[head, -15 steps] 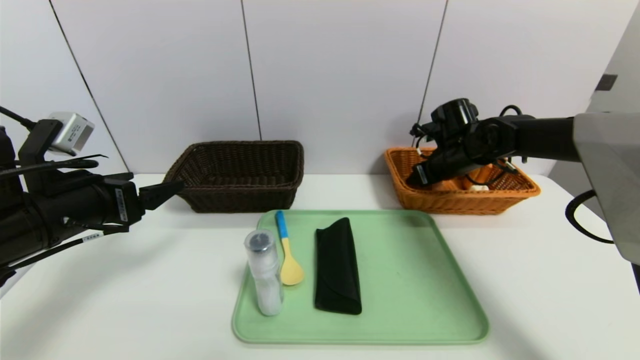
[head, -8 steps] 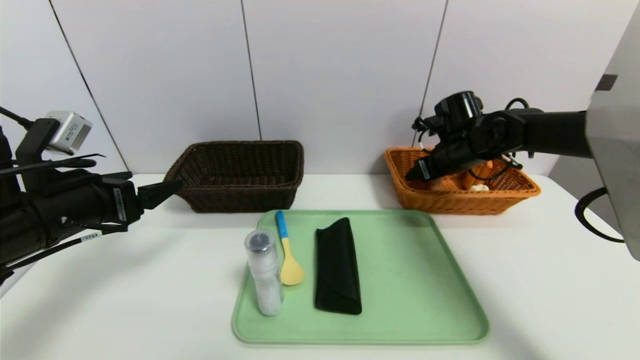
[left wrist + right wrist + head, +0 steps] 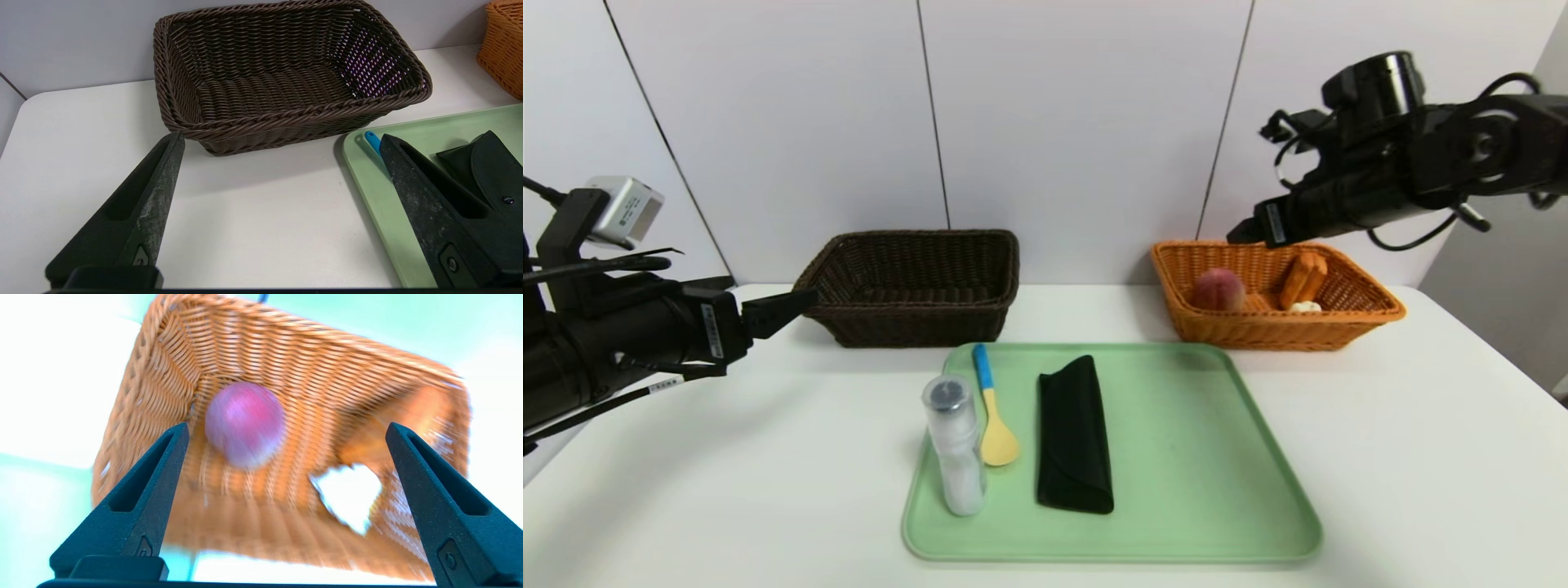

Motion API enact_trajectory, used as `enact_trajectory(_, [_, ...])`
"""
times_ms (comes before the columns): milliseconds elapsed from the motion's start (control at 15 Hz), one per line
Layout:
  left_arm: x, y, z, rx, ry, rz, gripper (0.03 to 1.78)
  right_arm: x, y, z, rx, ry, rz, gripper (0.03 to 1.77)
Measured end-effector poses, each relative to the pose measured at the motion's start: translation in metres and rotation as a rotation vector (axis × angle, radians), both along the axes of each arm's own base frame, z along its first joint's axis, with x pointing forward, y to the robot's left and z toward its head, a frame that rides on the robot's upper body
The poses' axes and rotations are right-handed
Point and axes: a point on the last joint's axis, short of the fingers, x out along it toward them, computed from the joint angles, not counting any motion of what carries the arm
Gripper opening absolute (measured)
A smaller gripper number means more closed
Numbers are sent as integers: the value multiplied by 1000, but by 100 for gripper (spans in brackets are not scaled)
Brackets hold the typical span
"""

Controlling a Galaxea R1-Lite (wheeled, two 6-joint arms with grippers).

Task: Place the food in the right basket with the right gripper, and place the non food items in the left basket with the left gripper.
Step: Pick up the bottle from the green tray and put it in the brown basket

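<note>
Head view: we find peach (image 3: 1218, 290) in orange basket (image 3: 1278, 340), one o'clock; food appears done. Bottle (image 3: 958, 449), spoon (image 3: 998, 441), black case (image 3: 1076, 441) await on tray (image 3: 1192, 550).

Left wrist view: left gripper (image 3: 282, 139) spread, ungrasping, near eleven o'clock.

Right wrist view: right gripper (image 3: 288, 426) released.

1. Orange basket (image 3: 1278, 331): reddish round fruit (image 3: 1218, 290), orange item (image 3: 1303, 279), small white piece (image 3: 1305, 307).
2. Right tool (image 3: 1250, 232) above it, left tool (image 3: 772, 298) near the dark basket (image 3: 915, 322).
3. Green tray (image 3: 1184, 457) (nearest): bottle (image 3: 956, 449), spoon (image 3: 996, 433), black case (image 3: 1076, 441).
</note>
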Motion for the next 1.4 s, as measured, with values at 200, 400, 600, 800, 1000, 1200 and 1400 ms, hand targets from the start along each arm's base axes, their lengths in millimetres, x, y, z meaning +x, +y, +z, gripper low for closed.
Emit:
enact_trajectory(200, [0,0,-1,0,2,-1,169,-68,-15,24,41,-25,-20,168])
enact_trajectory(400, [-1,0,-3,-6,11,-1,169,-142,-30,3,52,18,-27,169])
enact_trajectory(600, [-8,-6,-8,-27,10,-23,169,-203,-43,-20,65,-17,-34,169])
enact_trajectory(800, [-12,-13,-10,-86,-25,-59,169,-234,-50,-22,78,-75,-42,169])
enact_trajectory(1000, [-29,-20,-31,-132,12,-197,169,-243,-52,-21,83,-95,-41,169])
enact_trajectory(1200, [-55,-22,-54,-166,44,-311,169,-246,-52,-23,94,-92,-20,169])
enact_trajectory(1400, [-77,-27,-69,-187,32,-414,169,-247,-52,-26,93,-85,-19,169])
